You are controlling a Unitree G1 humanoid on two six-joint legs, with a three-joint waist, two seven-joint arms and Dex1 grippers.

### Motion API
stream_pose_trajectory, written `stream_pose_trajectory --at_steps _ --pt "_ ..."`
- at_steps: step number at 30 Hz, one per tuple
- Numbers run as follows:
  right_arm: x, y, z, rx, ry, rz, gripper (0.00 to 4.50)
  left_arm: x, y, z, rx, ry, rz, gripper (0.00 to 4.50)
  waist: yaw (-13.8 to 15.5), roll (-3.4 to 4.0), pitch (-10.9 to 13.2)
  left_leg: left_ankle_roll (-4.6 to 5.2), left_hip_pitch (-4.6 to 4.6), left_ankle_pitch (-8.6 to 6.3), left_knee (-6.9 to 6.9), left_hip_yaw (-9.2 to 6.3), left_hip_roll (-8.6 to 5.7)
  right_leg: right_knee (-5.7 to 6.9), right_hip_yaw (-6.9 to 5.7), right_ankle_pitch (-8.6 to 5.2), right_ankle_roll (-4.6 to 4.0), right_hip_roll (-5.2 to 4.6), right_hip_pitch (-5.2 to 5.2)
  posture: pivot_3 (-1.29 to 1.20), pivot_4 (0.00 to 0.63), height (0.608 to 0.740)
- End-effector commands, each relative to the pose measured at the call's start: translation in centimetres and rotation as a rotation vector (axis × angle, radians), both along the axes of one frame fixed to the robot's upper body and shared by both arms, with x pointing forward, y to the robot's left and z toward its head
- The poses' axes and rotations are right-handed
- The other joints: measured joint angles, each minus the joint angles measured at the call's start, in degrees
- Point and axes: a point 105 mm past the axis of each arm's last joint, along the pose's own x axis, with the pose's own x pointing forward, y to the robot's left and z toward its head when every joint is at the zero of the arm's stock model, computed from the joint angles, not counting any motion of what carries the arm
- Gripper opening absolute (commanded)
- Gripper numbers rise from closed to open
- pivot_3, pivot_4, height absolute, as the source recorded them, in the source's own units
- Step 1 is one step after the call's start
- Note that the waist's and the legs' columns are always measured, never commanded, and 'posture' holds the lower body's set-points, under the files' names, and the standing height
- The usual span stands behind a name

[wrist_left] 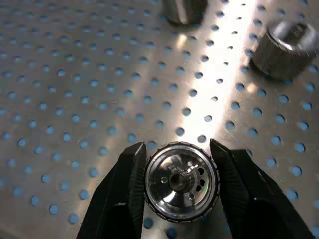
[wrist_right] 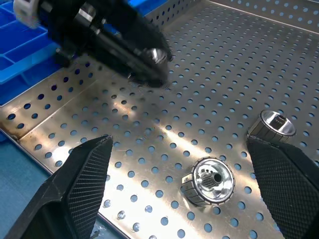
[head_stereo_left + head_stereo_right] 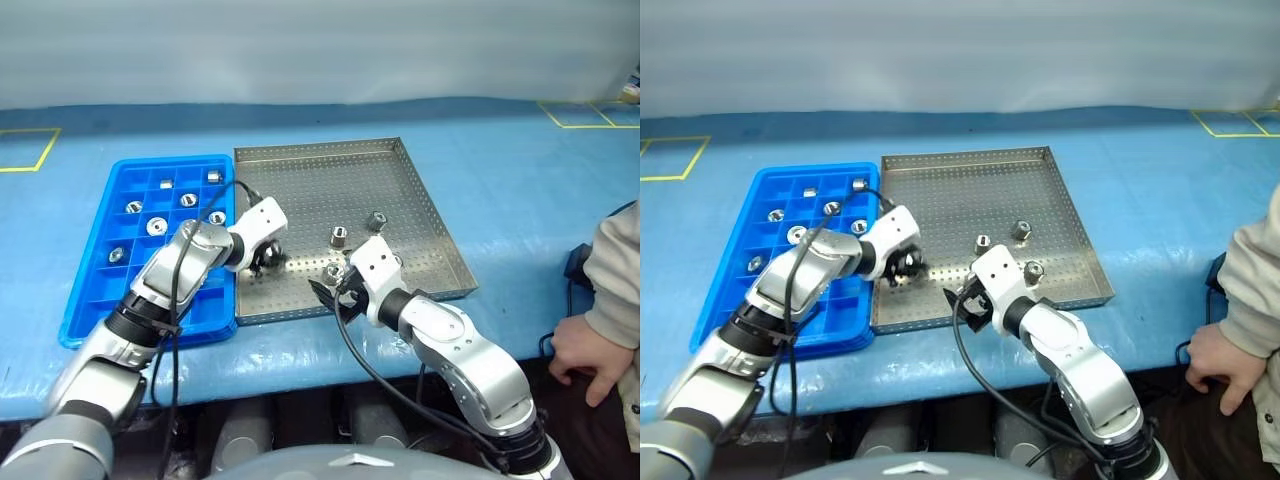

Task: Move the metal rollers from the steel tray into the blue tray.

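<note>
Your left claw (image 1: 179,186) grips a roller (image 1: 181,181) over the steel tray (image 3: 400,180), right claw (image 2: 177,186) wide open; next carry it to a free blue tray (image 3: 85,315) cell.

The blue tray (image 3: 90,300) lies just left of the steel tray (image 3: 420,215), several rollers (image 3: 156,227) sit in its compartments, four rollers (image 3: 376,221) rest on the steel tray's floor right of centre.
</note>
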Motion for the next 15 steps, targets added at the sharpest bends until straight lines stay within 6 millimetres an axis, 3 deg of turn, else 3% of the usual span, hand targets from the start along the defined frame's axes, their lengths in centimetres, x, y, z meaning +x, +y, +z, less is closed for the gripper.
stream_pose_trajectory --at_steps 1,6,10,15 --pt "0.0 0.5 1.1 0.021 -0.047 0.029 4.5 0.7 3.2 4.8 -0.179 -0.241 0.266 1.76 -0.05 0.0 0.0 0.02 0.01 -0.01 -0.01 0.02 0.0 -0.02 0.04 0.03 0.04 -0.01 0.01 0.02 0.15 0.74" --pt "-0.1 1.1 1.4 0.026 -0.05 0.075 4.5 -1.0 8.4 6.5 -0.258 -0.466 0.635 1.76 0.33 0.0 0.0 0.03 0.04 -0.02 -0.03 0.01 0.0 -0.01 0.03 0.19 -0.22 -0.02 0.03 0.05 0.15 0.74" --pt "0.3 1.7 2.1 0.045 -0.078 0.116 4.5 -3.6 11.9 4.4 -0.223 -0.484 0.873 1.76 0.9 -0.01 -0.01 0.03 0.11 -0.02 -0.02 0.01 -0.06 -0.02 0.01 0.19 -0.2 -0.09 0.13 0.09 0.15 0.74" --pt "0.5 2.1 3.1 0.068 -0.11 0.213 4.5 -6.2 12.9 1.5 -0.177 -0.403 1.005 1.76 2.43 -0.07 -0.03 0.04 0.13 -0.02 0.04 0.0 -0.09 -0.05 0.0 0.1 -0.12 -0.12 0.18 0.12 0.15 0.74"
